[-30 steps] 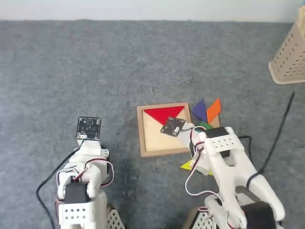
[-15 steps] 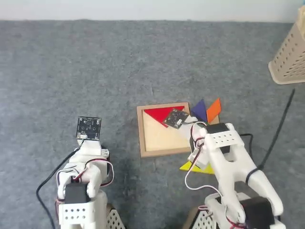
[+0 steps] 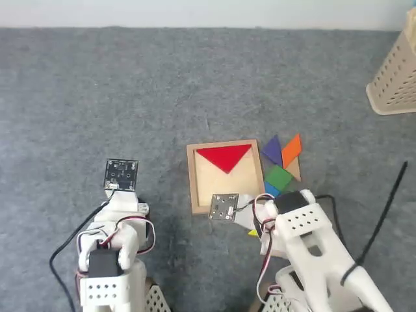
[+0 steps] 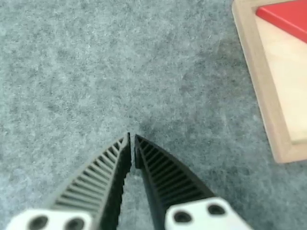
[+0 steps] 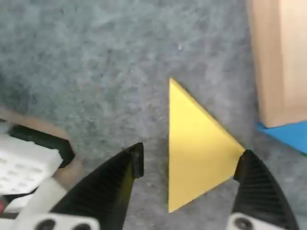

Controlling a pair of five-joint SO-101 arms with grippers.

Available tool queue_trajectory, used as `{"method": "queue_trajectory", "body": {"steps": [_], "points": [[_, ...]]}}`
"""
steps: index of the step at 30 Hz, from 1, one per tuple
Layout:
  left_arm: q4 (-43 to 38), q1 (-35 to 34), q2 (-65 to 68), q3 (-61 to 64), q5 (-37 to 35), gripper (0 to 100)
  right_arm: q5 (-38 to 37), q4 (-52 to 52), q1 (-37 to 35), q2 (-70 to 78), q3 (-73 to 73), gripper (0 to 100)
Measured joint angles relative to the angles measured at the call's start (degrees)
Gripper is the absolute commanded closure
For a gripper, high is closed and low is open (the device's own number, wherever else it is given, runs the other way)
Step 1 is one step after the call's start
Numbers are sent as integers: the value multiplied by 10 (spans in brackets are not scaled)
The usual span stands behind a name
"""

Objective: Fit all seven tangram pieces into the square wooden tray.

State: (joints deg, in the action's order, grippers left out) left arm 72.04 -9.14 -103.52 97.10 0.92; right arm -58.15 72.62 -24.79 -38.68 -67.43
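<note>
The right pincer (image 5: pixel 191 158) stands spread wide over the flat yellow triangle piece (image 5: pixel 194 148), 1 jaw on either side of it and not closed on it. The piece lies on the grey felt-covered desk (image 3: pixel 130 97), just beside a corner of the square wooden tray (image 3: pixel 192 179). Whether a jaw tip touches the triangle's point cannot be told.

Only 1 of the 7 pieces is seated: the large red triangle (image 3: pixel 224 156) lies flat against the tray's far edge, and the rest of the pale floor is bare.

Outside the tray, along its side nearest the right arm, lie a purple triangle (image 3: pixel 272 149) and an orange parallelogram-like piece (image 3: pixel 292 150). A green square (image 3: pixel 279 176) and a small blue piece (image 3: pixel 270 190) lie closer to the arm. A pale brown shape beside the green square may be the 7th piece, though that is unclear.

The left pincer (image 4: pixel 132 142) hangs over bare felt well apart from the tray, its ribbed jaws drawn together to a narrow slit and holding nothing. A beige perforated basket (image 3: pixel 396 71) sits at the desk's far corner.

By this reckoning the job is barely begun. 6 pieces have yet to go in, the yellow triangle apparently next.
</note>
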Motion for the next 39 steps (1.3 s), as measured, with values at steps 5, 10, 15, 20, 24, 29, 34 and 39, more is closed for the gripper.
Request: {"method": "queue_trajectory", "body": {"steps": [5, 10, 15, 20, 24, 29, 34, 39], "points": [[0, 0, 0, 0, 0, 983, -8, -23, 23, -3, 0, 688], [0, 0, 0, 0, 0, 983, -47, -28, 76, -3, 0, 688], [0, -1, 0, 0, 0, 983, -53, -28, 76, -3, 0, 688], [0, 0, 0, 0, 0, 983, -53, -39, 72, 25, -1, 688], [0, 0, 0, 0, 0, 983, -53, -80, 76, 98, 4, 688], [0, 0, 0, 0, 0, 983, -40, -94, 78, 159, 39, 691], [0, 0, 0, 0, 0, 983, 3, -118, 78, 188, 52, 763], [0, -1, 0, 0, 0, 983, 55, -127, 78, 192, 65, 836]]}}
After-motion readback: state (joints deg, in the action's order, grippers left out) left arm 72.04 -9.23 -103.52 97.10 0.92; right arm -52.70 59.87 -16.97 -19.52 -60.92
